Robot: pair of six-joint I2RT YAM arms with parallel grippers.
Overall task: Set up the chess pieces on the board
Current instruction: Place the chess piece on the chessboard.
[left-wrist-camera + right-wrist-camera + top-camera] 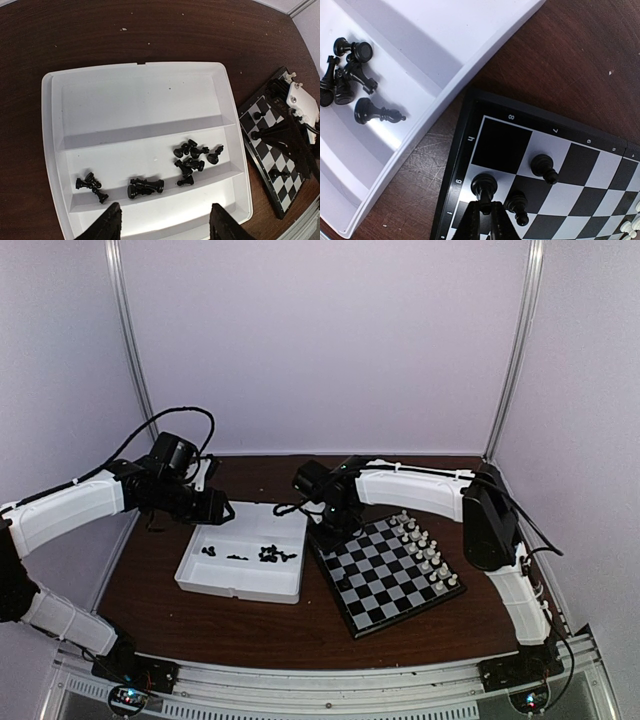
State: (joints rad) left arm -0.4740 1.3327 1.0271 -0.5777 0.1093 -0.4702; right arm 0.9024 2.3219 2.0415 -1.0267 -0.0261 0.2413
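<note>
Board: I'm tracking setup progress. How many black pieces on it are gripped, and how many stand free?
Black piece in the right end effector: 1
Free black pieces: 3
Total on the board: 4

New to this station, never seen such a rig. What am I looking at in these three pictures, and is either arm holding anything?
Two robot arms sit at the near edge of a brown table. The wide picture comes from a fixed camera above and behind them; the other two from each wrist. On the table lie a white tray holding loose black chess pieces and a board with white pieces along its right edge. The left gripper is open and empty above the tray. The right gripper is shut on one black piece near the board's corner, beside two others.
</note>
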